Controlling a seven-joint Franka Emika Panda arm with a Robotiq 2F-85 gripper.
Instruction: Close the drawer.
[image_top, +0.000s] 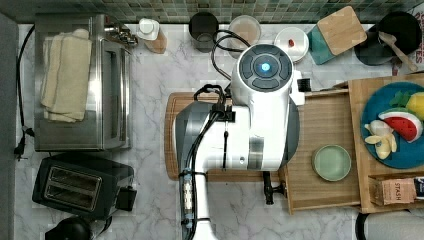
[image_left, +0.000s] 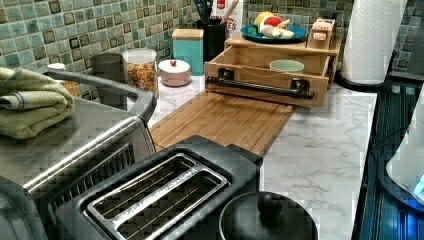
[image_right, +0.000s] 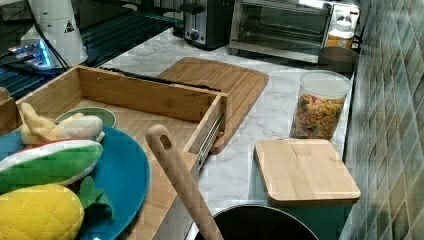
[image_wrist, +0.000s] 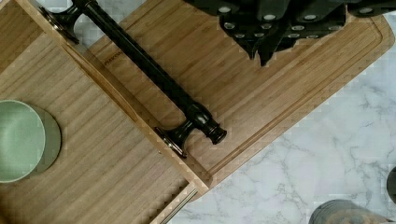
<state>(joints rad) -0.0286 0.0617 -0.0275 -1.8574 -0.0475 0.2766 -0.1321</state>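
Overhead, the arm (image_top: 250, 125) hangs above the open drawer's (image_top: 320, 125) handle (image_wrist: 154, 77), end effector's state unclear.

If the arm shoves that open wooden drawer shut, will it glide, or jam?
The drawer probably glides: a metal side runner shows. Its bar handle looks rigid, so a centred push should keep it straight. The green bowl inside sits loose and may slide.

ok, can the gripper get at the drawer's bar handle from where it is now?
Probably yes. The drawer stands pulled out with its black bar handle exposed over the cutting board. The gripper hovers above the board beside the handle, and nothing lies between them.
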